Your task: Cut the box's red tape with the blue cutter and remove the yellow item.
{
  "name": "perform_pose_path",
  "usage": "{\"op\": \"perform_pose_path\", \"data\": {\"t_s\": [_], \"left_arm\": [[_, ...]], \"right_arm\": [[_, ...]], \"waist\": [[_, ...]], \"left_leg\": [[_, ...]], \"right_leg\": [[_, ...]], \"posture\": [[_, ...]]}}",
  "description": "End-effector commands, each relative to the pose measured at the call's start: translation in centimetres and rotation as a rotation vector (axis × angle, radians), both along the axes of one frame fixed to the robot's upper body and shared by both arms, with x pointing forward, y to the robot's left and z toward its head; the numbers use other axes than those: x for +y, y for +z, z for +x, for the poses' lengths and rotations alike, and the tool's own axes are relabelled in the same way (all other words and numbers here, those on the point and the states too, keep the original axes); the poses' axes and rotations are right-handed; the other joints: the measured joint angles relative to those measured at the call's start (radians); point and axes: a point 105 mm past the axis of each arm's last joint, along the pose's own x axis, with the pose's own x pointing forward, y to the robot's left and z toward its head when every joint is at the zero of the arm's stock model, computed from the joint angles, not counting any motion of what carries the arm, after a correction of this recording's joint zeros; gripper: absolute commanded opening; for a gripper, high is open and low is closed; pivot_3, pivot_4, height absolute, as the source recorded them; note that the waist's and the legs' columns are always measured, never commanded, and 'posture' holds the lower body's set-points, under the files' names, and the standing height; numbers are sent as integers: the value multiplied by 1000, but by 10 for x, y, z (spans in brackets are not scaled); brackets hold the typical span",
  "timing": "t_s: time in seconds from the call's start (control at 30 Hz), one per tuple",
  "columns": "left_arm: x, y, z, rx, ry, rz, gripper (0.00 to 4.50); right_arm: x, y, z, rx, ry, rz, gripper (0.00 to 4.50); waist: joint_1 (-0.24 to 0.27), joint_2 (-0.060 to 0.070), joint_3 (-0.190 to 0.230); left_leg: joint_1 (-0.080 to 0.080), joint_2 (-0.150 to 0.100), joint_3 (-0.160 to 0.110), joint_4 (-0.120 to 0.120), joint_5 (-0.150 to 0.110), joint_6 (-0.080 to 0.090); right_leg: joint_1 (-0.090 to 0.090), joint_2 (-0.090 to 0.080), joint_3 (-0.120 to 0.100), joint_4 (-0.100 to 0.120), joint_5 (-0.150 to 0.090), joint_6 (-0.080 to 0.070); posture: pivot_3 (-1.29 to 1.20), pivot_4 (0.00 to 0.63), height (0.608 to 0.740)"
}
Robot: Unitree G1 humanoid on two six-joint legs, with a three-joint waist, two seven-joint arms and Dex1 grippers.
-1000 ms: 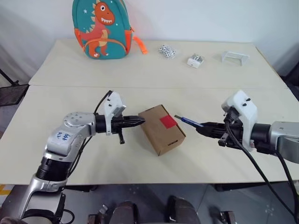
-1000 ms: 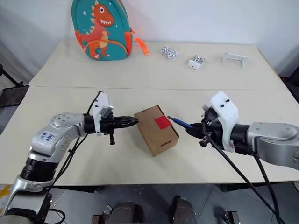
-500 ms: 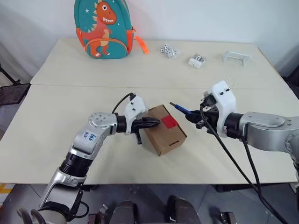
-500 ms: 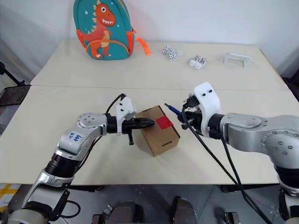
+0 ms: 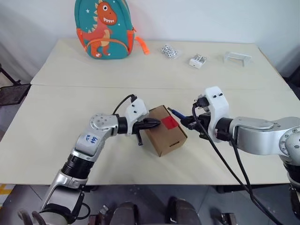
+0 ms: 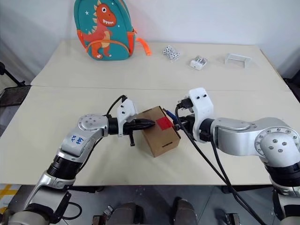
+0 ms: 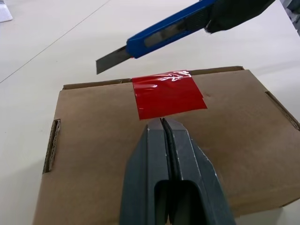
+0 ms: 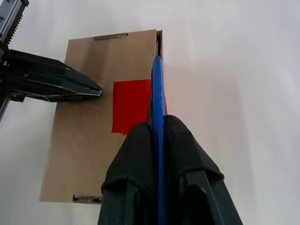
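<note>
Blue cutter (image 7: 164, 33) nearer red tape (image 7: 168, 94) now, bare blade in left wrist view

box (image 5: 164, 131) mid-table, tape (image 7: 167, 93) on its lid, backpack (image 5: 103, 29) far behind

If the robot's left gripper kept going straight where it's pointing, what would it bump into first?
Most likely the red tape. The shut left gripper lies over the box lid, pointing at the tape just ahead. Past that hangs the blue cutter blade, though it looks raised above this line.
</note>
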Motion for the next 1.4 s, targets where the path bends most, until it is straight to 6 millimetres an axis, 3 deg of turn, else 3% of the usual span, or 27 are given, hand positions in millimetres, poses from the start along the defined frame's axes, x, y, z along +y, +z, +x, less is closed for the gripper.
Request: {"op": "perform_pose_path", "data": {"t_s": [0.03,0.73,1.17,1.4], "left_arm": [[9,-11,2,5,37,79,0],[10,-18,-3,31,44,120,0],[9,-20,-8,42,28,126,0],[8,-19,-8,41,26,130,0]], "right_arm": [[2,6,-3,-23,6,-2,90],[8,-9,-3,20,27,-8,90],[5,1,3,-14,5,18,90],[5,-4,2,0,7,11,90]], "waist": [[0,0,0],[0,0,0],[0,0,0],[0,0,0]], "left_leg": [[0,0,0,0,0,0],[1,1,0,0,0,0],[1,1,0,0,0,0],[1,1,0,0,0,0]], "right_leg": [[0,0,0,0,0,0],[0,0,0,0,0,0],[0,0,0,0,0,0],[0,0,0,0,0,0]], "posture": [[0,150,740],[0,150,740],[0,150,740],[0,150,740]]}}
